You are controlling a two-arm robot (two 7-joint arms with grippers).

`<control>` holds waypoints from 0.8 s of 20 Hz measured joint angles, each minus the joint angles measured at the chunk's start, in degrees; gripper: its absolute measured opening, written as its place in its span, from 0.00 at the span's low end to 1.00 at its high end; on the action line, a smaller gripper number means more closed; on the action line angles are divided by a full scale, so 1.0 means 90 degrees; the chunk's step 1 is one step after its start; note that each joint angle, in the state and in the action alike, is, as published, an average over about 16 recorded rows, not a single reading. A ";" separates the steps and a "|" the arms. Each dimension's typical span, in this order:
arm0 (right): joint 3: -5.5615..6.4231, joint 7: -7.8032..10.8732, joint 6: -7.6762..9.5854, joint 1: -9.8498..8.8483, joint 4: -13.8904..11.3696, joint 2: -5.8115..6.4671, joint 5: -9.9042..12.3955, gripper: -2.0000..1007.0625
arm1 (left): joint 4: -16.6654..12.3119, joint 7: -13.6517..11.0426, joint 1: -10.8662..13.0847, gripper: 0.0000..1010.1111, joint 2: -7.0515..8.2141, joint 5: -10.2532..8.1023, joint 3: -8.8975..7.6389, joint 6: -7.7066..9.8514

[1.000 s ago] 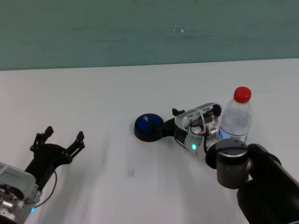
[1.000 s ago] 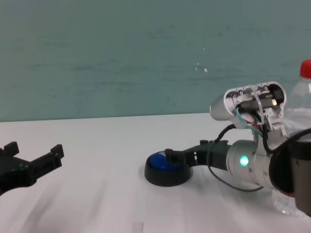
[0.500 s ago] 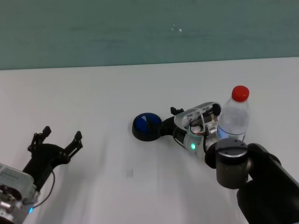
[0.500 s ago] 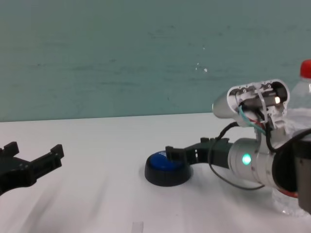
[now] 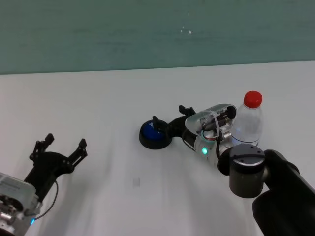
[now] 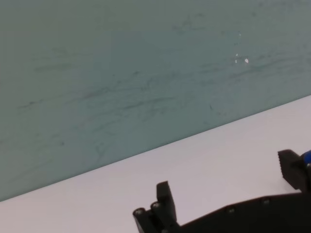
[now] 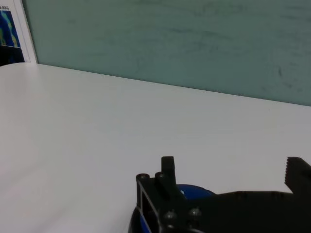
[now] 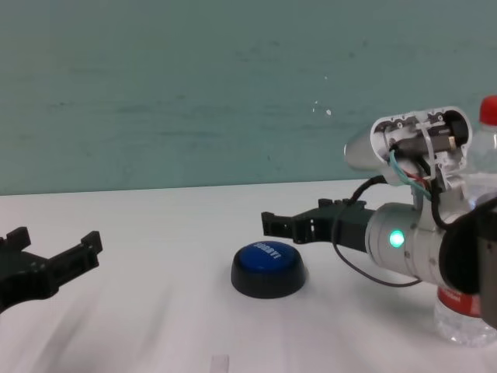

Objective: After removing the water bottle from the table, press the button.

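We find the right claw (image 8: 291, 225) spread wide and empty, poised just above the button (image 8: 268, 268) without touching it. The button is a blue dome with small white lettering on a black base, sitting mid-surface. The water bottle (image 5: 247, 125), clear with a red cap, stands upright beside the right forearm, on the white surface (image 5: 98, 98). Open room lies all around the button; the far edge meets a teal wall. The left claw (image 5: 59, 152) rests open and empty at near left. Only the chest view shows the gap under the fingers.
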 joint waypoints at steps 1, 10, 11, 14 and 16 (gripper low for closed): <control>-0.0001 0.0000 -0.0010 -0.0018 -0.0052 0.0007 0.0005 0.99 | 0.0000 0.0000 0.0000 0.99 0.0000 0.0000 0.0000 0.0000; -0.0029 -0.0015 -0.0046 -0.0264 -0.0660 0.0086 0.0054 0.99 | 0.0000 0.0000 0.0000 0.99 0.0000 0.0000 0.0000 0.0000; -0.0034 -0.0018 -0.0042 -0.0307 -0.0752 0.0098 0.0061 0.99 | 0.0000 0.0000 0.0000 0.99 0.0000 0.0000 0.0000 0.0000; -0.0050 -0.0029 -0.0022 -0.0452 -0.1044 0.0137 0.0084 0.99 | 0.0000 0.0000 0.0000 0.99 0.0000 0.0000 0.0000 0.0000; -0.0062 -0.0040 0.0001 -0.0565 -0.1247 0.0168 0.0099 0.99 | 0.0000 0.0000 0.0000 0.99 0.0000 0.0000 0.0000 0.0000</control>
